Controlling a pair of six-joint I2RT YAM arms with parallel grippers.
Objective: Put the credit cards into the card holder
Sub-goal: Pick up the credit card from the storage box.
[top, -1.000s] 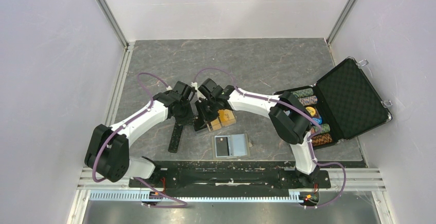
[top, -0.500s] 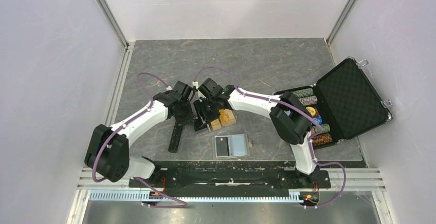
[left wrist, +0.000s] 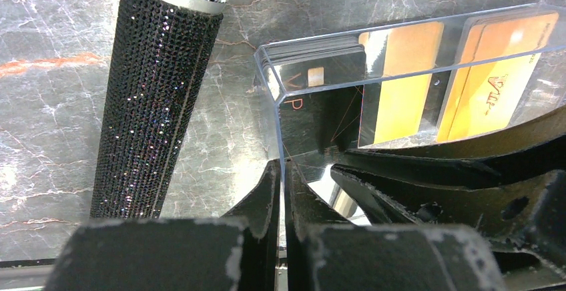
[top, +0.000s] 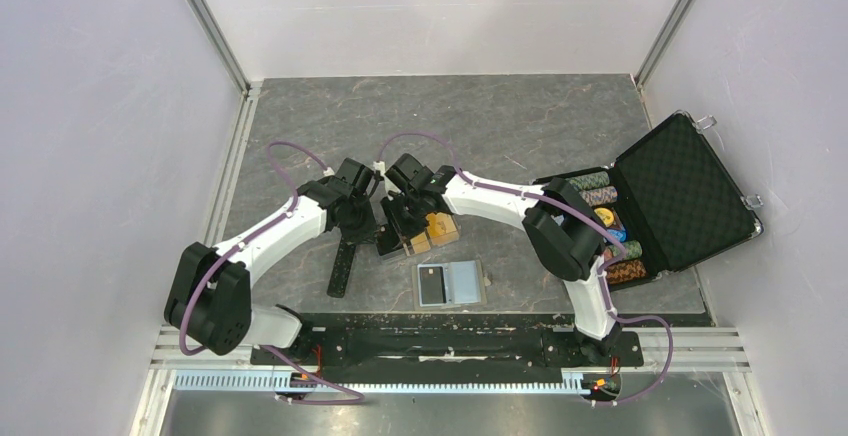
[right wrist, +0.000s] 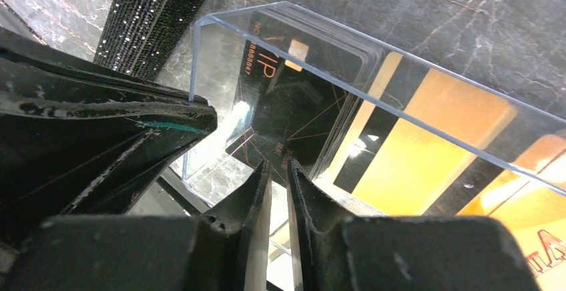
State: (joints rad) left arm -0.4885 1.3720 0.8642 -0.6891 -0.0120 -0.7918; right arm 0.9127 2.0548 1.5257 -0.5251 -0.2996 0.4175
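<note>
A clear box (top: 418, 237) at mid-table holds the credit cards: a black stack (left wrist: 320, 71) and two orange-gold ones (left wrist: 400, 84) (left wrist: 490, 84). My left gripper (left wrist: 281, 167) is shut on the box's thin left wall. One black card (right wrist: 294, 117) lies askew over the stack, its lower corner between the nearly closed fingers of my right gripper (right wrist: 277, 165). Both grippers meet over the box in the top view, left (top: 368, 224) and right (top: 405, 218). The card holder (top: 465, 284) lies open nearer the arm bases, pale blue inside, with a black card (top: 431, 283) on its left half.
A long black glittery microphone (top: 342, 266) lies just left of the box. An open black chip case (top: 685, 194) with stacked poker chips (top: 605, 218) stands at the right. Walls close the table in at the left, back and right.
The right gripper's fingers have moved slightly apart at the black card's corner. Both arms and the box stay almost where they were.
</note>
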